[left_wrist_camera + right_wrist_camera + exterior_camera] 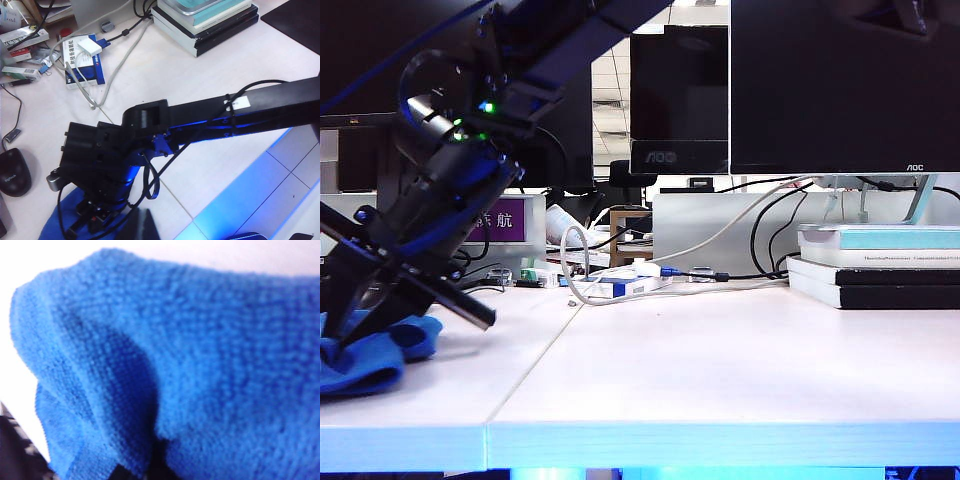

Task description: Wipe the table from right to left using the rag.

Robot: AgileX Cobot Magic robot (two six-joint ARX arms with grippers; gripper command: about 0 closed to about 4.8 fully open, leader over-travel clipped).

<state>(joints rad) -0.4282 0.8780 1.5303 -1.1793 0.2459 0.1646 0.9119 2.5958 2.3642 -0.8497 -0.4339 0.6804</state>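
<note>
Evidently found the rag [365,365] bunched in folds at the far left end of the surface [720,360], close to the pale front edge. Saw it fill the right wrist view, fuzzy and very near the lens. Made out the right tool [355,322], reached across from the other side, set down into the cloth with its jaws pressed together and apparently pinching a fold. Could find the left tool at the bottom edge of the left wrist view, raised above the surface and pressed together.

Judged the wiping pass to be at or near its left end. Feared a few slips from there:
- dragging the rag past the left or front edge, given how little surface remained beside it;
- losing the thin pinched fold if the wrist turned sharply, leaving the cloth behind;
- brushing the long outstretched arm against the clutter at the back.

Counted one rag, two tools in sight, and one surface of two panels with one seam [535,360]. Counted three dark monitors [840,85] behind, one stack of books [880,265] of at least three at the right, one black mouse [12,172], and one looped white cable [575,262] among the small items at the back.
</note>
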